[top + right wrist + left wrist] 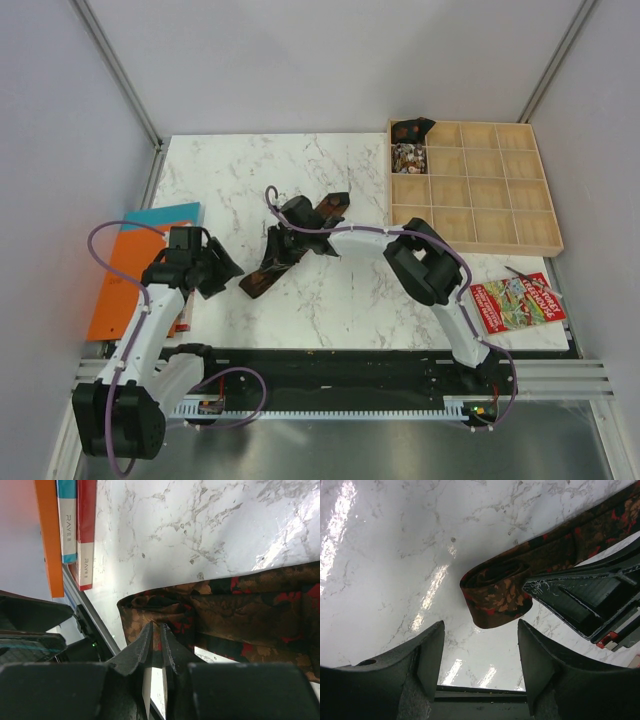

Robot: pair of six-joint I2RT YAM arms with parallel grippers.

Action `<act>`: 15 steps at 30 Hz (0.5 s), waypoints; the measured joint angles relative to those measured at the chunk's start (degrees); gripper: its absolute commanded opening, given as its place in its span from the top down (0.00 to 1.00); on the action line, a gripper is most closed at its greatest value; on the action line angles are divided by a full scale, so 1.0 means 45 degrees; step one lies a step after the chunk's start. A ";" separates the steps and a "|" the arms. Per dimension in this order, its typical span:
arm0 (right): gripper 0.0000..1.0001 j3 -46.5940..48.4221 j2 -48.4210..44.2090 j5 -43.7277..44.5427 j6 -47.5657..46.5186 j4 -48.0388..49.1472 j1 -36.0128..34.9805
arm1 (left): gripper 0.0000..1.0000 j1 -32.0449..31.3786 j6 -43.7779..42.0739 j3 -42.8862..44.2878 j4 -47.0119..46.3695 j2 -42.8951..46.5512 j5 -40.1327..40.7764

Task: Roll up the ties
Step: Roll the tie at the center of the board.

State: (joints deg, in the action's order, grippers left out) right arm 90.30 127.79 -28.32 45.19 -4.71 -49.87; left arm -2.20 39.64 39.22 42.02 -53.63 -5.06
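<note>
At 9 o'clock on the white marbled tabletop [230, 170] a stack of flat orange and teal books [118, 285] lies at the edge. Just right of it the left gripper [481, 652] hangs released, its 2 black fingers spread wide and aimed toward 3 o'clock at the dark brown fabric necktie with a reddish pattern [495, 592]. The tie lies diagonally across the table's centre, its near end at 7 o'clock turned over into 1 loose fold. The right gripper [156, 632] is clenched with its tips on that fold; I cannot tell whether cloth sits between them. To roll well, I judge the fold needs pinning flat and turning tightly, edges aligned and the free length straight. At 2 o'clock stands a pale wooden compartment tray [487, 190] and at 4 o'clock a red printed booklet [516, 302]. Plain pale panels wall the cell.
</note>
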 measured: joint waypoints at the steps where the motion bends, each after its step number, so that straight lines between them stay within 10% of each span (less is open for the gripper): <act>1: 0.82 -0.0010 0.0010 -0.0010 -0.0005 0.0044 0.0000 | 0.34 -0.0049 0.0063 -0.0131 -0.0102 0.0000 -0.0015; 15: 0.83 -0.0015 0.0340 -0.0092 0.0024 0.0510 0.0058 | 0.35 -0.0714 0.1098 -0.2278 -0.1948 0.0180 -0.0267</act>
State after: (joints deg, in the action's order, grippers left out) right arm 90.24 129.32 -28.73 45.30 -2.42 -49.60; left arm -5.41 44.58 28.97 33.26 -52.82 -6.26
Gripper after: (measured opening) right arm 0.173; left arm 0.654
